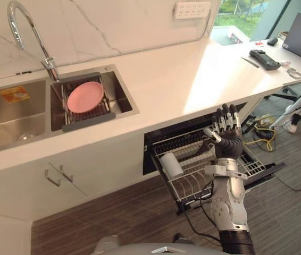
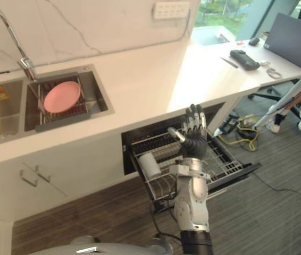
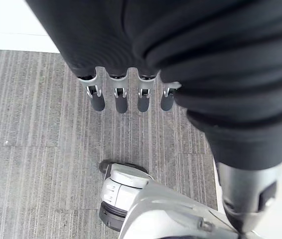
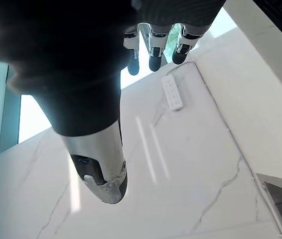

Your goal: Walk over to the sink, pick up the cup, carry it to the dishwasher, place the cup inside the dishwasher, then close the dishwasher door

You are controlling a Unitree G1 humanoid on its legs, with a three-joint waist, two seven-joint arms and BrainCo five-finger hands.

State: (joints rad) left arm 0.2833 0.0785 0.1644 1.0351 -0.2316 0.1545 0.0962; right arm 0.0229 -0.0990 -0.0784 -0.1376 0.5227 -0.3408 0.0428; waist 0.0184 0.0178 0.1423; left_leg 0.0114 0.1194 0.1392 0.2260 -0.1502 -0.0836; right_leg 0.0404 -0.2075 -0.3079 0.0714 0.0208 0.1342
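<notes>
Arguably, the right hand [image 1: 228,142], hanging open and empty over the pulled-out rack [image 1: 191,186], risked snagging its wires or rolling the sideways cup [image 1: 170,164] when shutting the dishwasher door [image 1: 270,170].

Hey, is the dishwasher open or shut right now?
Open. The dishwasher has its rack pulled out from under the counter, with the white cup in it and the right hand open above it.
</notes>
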